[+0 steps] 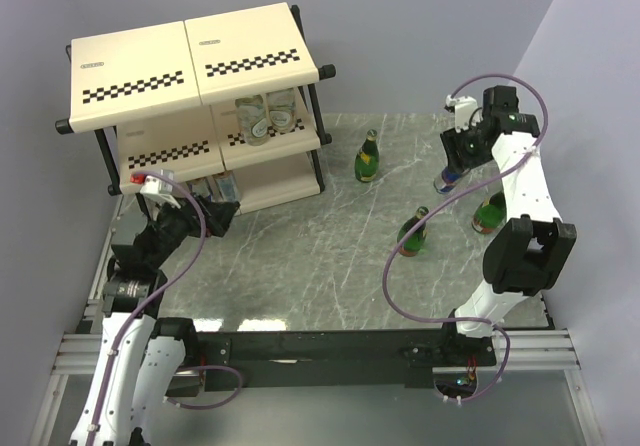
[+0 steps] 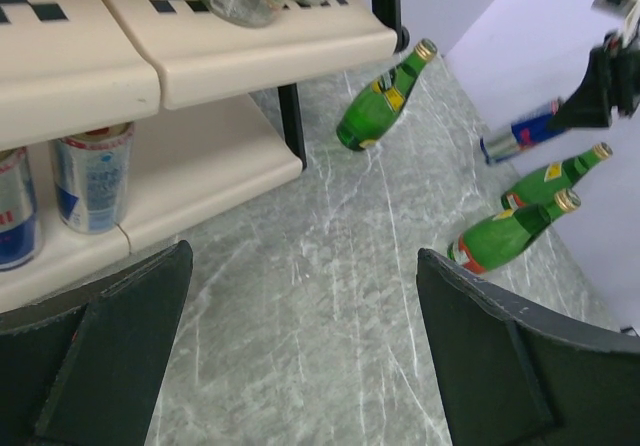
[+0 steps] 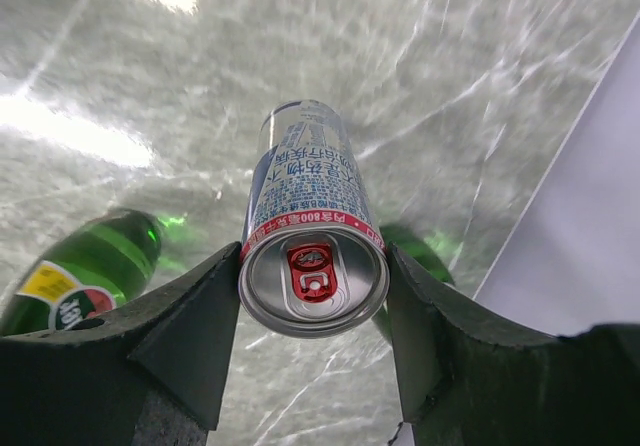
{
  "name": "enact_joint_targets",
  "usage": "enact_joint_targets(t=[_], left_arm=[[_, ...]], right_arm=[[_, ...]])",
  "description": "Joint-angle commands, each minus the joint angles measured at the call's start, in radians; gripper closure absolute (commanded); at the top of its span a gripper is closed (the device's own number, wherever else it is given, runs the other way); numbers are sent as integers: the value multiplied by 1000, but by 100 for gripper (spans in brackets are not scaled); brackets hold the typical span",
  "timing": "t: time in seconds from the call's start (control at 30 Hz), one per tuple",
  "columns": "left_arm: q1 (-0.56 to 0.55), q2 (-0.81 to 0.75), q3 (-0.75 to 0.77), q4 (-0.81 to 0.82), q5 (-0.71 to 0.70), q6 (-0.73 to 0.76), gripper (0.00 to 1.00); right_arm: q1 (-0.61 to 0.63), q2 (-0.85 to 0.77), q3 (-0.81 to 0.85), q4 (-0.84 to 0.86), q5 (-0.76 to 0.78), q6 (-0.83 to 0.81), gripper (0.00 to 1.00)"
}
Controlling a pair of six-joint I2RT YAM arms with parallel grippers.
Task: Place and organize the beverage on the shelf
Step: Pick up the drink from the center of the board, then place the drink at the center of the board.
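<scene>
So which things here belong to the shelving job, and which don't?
Job: shelf, three green glass bottles, slim can between right fingers, two shelved cans, two clear bottles.
Not job: marble tabletop, purple cables.

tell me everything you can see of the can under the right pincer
The can is slim and metal, silver and blue with small print and a red band just under its rim. Its silver lid carries a red pull tab and looks unopened. It is held tilted above the grey marbled table, with a green bottle close beside it. The right pincer straddles it from above, a black finger against each side near the top.
</scene>
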Motion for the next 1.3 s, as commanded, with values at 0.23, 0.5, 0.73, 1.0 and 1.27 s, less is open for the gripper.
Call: enact_joint_targets(t=[0.23,0.5,0.73,1.0,1.27], left_arm=[[6,38,-28,117,148,-2,0],[7,55,-69,230,242,-33,1],[7,112,-101,347,328,-95,1],[7,106,-94,319,296,-76,0],[6,87,-68,222,199,-26,1]], right_arm=[[128,-51,216,-99,-111,-91,100],[359,-101,190,-168,-105,-182,100],[572,-134,111,-202,-166,-280,100],[798,-180,-123,-60,-113,-407,100],[941,-84,-152,57,-67,-358,100]])
